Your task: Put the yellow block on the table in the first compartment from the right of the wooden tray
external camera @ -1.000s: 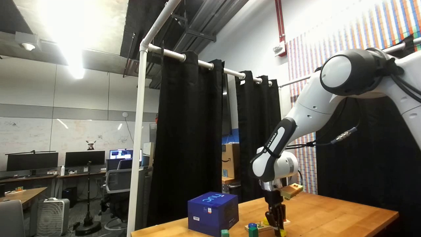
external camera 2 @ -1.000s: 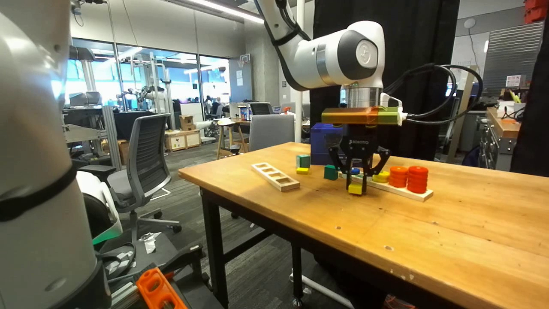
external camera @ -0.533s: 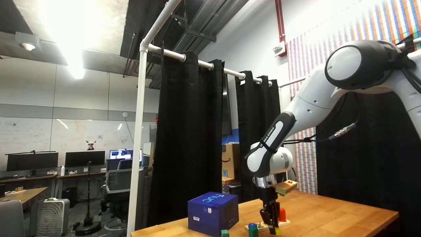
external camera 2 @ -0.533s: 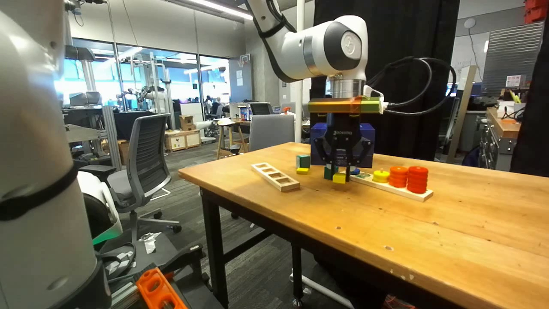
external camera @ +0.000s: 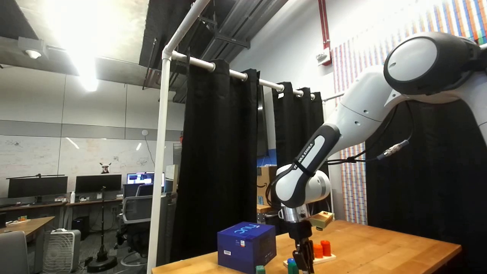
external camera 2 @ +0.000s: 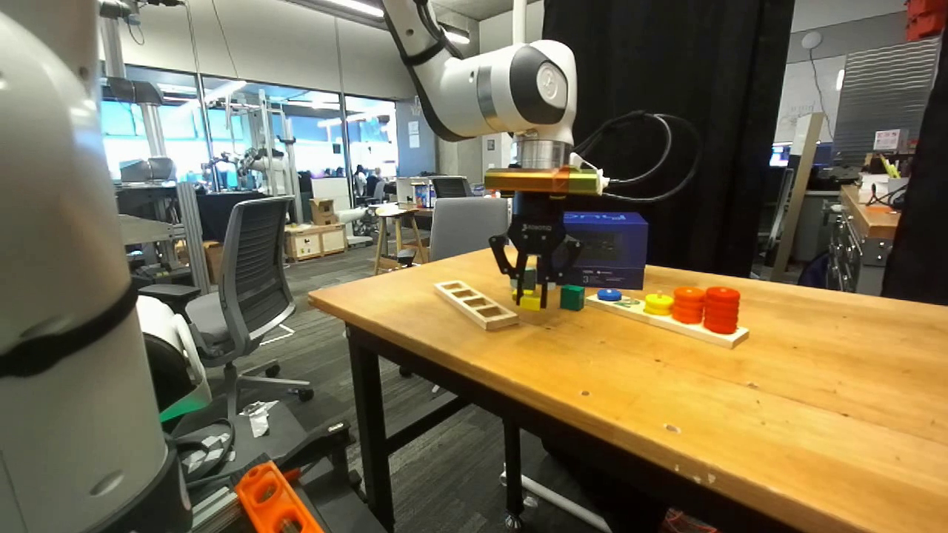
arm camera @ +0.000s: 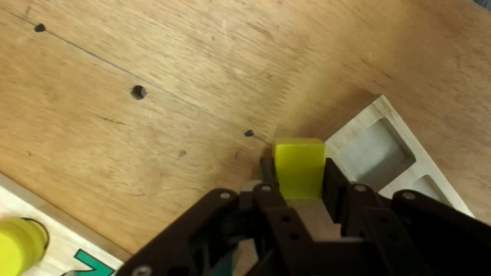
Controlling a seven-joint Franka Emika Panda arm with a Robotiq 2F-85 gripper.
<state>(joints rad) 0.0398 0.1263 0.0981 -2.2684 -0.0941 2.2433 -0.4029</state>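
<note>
Fingers (arm camera: 333, 188) grasping yellow block (arm camera: 300, 170) | I'm holding it near wooden tray (external camera 2: 501, 322) | tray lying toward left corner of desk (external camera 2: 548, 357) in an exterior view

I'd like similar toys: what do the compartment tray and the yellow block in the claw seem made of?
Tray: probably wood, pale, matte, faintly grained. Yellow block: smooth, solid-coloured finish, no visible grain; painted wood or plastic, I can't tell.

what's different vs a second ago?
The gripper has moved leftward in both exterior views, carrying the yellow block it already held toward the wooden tray; nothing was let go. Unmoved: wooden tray, blue box, ring board.
</note>
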